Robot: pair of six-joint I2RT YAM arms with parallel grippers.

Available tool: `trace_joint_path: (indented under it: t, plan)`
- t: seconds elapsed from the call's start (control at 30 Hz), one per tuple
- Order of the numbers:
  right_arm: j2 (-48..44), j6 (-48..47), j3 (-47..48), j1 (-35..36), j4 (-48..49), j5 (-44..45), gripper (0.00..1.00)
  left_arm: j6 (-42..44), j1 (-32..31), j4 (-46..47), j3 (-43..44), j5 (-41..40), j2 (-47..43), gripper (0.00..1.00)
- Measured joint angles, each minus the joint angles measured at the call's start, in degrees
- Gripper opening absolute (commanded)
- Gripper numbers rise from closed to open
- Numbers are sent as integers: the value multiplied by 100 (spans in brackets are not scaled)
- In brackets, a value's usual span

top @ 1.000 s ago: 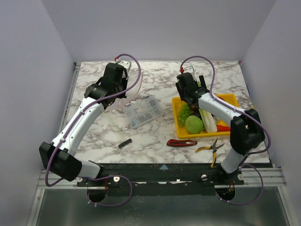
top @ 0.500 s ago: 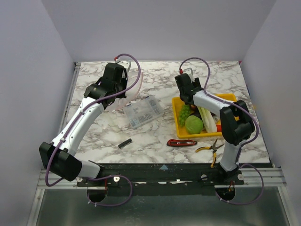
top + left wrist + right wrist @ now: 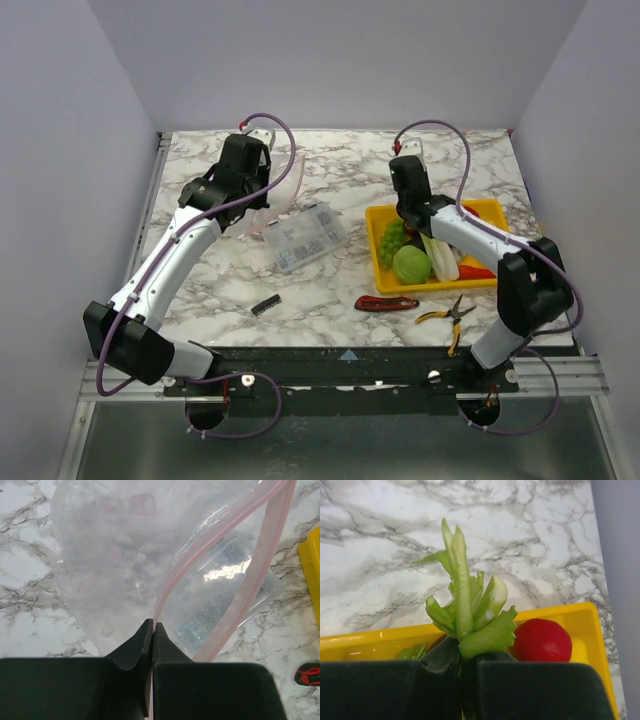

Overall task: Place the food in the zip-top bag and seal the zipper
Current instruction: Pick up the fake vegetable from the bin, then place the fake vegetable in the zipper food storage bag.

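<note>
My left gripper [image 3: 152, 625] is shut on the mouth edge of the clear zip-top bag [image 3: 110, 565], pinching the pink zipper [image 3: 220, 530] and holding the bag [image 3: 277, 195] up at the back left. The mouth hangs open. My right gripper [image 3: 465, 652] is shut on the leafy top of the pale green celery [image 3: 467, 610] at the far edge of the yellow tray [image 3: 485, 210]. The celery stalk [image 3: 441, 256] lies in the tray beside the green grapes [image 3: 390, 238] and cabbage [image 3: 411, 264]. A red tomato [image 3: 542, 640] sits just right of my fingers.
A clear compartment box [image 3: 303, 235] of small parts lies between the bag and the tray. A red-handled knife [image 3: 385, 303] and yellow-handled pliers [image 3: 445, 315] lie in front of the tray. A small black part [image 3: 265, 305] rests near the front.
My right gripper has gone from wide open to shut on the celery leaves, and its wrist has barely moved. The left arm and bag have not moved.
</note>
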Motion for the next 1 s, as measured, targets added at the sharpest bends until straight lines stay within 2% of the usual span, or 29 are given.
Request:
trace_joint_path:
  t: [0.3, 0.53, 0.67, 0.8, 1.0]
  plan:
    - [-1690, -66, -136, 0, 415, -682, 1, -1104, 101, -452, -42, 74, -109, 0]
    - [-2852, 402, -20, 2, 931, -2317, 1, -2061, 199, -804, -55, 389, -527, 0]
    - [-2933, 863, 415, 2, 1338, -3073, 1, -2455, 304, -914, -52, 686, -713, 0]
    - [-2868, 1851, 457, 13, 2155, -3974, 1, -2763, 496, -1038, -50, 1119, -782, 0]
    - [-2354, 3475, -31, 485, 4518, -4535, 1, -3200, 885, -887, -450, 1816, -1106, 0]
